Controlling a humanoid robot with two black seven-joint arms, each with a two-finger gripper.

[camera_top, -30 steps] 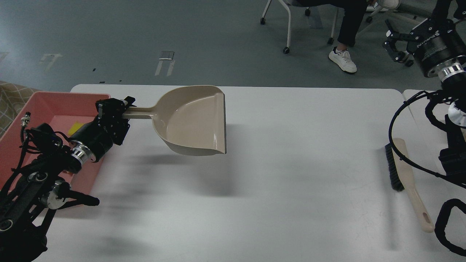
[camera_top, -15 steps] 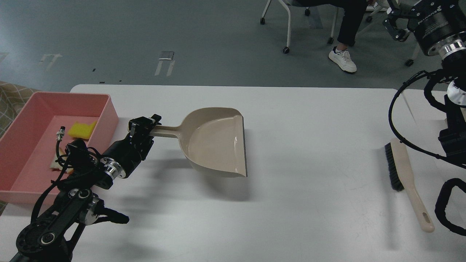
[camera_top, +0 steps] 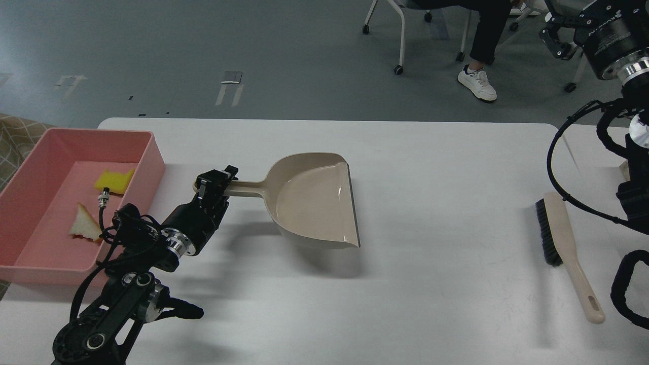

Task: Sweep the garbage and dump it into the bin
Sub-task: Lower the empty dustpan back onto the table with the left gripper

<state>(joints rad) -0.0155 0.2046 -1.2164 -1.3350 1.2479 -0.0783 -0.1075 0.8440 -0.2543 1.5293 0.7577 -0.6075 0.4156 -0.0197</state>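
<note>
The pink bin stands at the table's left edge. In it lie the yellow sponge piece and the off-white scrap. My left gripper is shut on the handle of the beige dustpan, which is empty and held low over the table's middle, right of the bin. My right gripper is raised at the top right, beyond the table's far edge, empty with its fingers apart.
The beige brush with black bristles lies on the table at the right, handle toward the front edge. A seated person's leg and white shoe and chair wheels are on the floor beyond the table.
My left arm carried the dustpan away from the bin, rightward and down toward the table's middle. Both scraps in the bin came into view. My right gripper rose and shifted slightly.
</note>
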